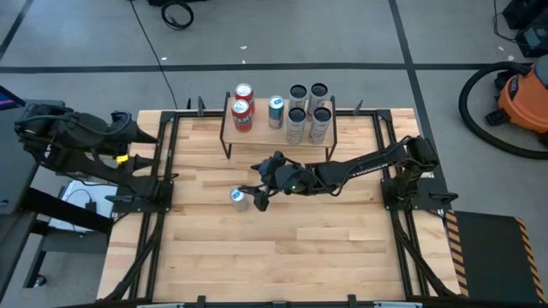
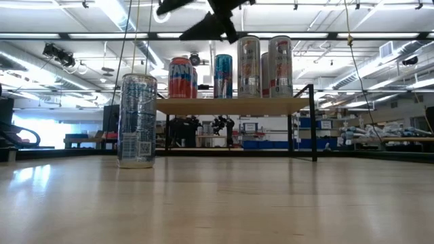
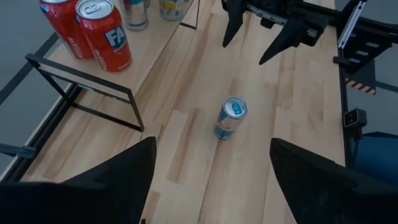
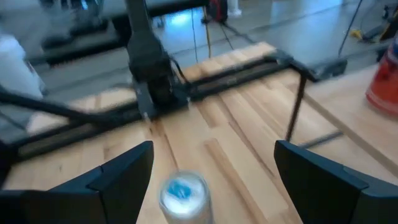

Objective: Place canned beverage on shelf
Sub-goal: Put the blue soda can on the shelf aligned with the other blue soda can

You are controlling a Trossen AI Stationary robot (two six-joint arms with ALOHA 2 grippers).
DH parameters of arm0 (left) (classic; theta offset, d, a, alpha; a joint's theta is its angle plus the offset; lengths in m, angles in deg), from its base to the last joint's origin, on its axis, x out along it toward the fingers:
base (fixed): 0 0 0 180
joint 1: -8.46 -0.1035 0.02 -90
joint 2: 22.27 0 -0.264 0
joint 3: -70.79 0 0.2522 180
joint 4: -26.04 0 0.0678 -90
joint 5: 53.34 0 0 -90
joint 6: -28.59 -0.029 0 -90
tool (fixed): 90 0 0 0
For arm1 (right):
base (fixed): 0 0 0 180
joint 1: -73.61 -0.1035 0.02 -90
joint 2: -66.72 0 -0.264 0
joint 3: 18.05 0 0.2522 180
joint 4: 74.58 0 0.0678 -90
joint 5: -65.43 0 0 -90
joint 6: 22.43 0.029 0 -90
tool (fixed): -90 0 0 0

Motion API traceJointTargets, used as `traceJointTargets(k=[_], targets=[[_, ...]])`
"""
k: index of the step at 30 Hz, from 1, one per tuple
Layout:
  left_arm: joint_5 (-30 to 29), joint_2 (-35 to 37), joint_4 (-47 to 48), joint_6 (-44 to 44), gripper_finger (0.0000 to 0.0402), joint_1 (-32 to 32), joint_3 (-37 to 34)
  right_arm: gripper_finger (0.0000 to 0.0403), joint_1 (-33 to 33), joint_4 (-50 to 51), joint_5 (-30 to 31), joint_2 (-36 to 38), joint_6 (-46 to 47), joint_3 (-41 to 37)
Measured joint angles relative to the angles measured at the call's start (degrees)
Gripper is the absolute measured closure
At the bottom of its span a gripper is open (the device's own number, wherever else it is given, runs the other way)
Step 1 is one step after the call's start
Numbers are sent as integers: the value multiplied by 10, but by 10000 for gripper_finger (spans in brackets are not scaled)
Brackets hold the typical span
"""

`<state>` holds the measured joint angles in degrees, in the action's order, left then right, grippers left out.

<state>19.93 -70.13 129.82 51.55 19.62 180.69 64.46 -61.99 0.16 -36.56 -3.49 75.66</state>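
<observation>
High view: can (image 1: 240, 198) stands on desk (image 1: 282, 257), center-left, just beside right end effector (image 1: 259, 195), fingers apart, empty | left end effector (image 1: 128, 128) far left, apart | can looks stiff, smooth, maybe slippery; grab round middle | shelf (image 1: 257, 133) top center holds seven cans

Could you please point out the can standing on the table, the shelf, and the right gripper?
Can on the table (image 1: 240, 198), high view, on its top.
Shelf (image 2: 230, 106), low view, on the front edge of its wooden board.
Right gripper (image 1: 257, 198), high view, between its open fingertips.
</observation>
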Motion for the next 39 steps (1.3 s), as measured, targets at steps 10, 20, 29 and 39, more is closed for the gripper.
traceJointTargets(k=[10, 20, 29, 39], targets=[[0, -1, 0, 11, 86, 0, 0, 60, -9, -126, -31, -66, -28, 1], [0, -1, 0, 14, 86, 0, 0, 60, -46, -108, 56, -72, -60, 0], [0, -1, 0, 14, 86, 0, 0, 60, -84, -83, 182, -72, -19, 0], [0, -1, 0, 19, 86, 0, 0, 60, -92, -110, 216, -135, 6, 0]])
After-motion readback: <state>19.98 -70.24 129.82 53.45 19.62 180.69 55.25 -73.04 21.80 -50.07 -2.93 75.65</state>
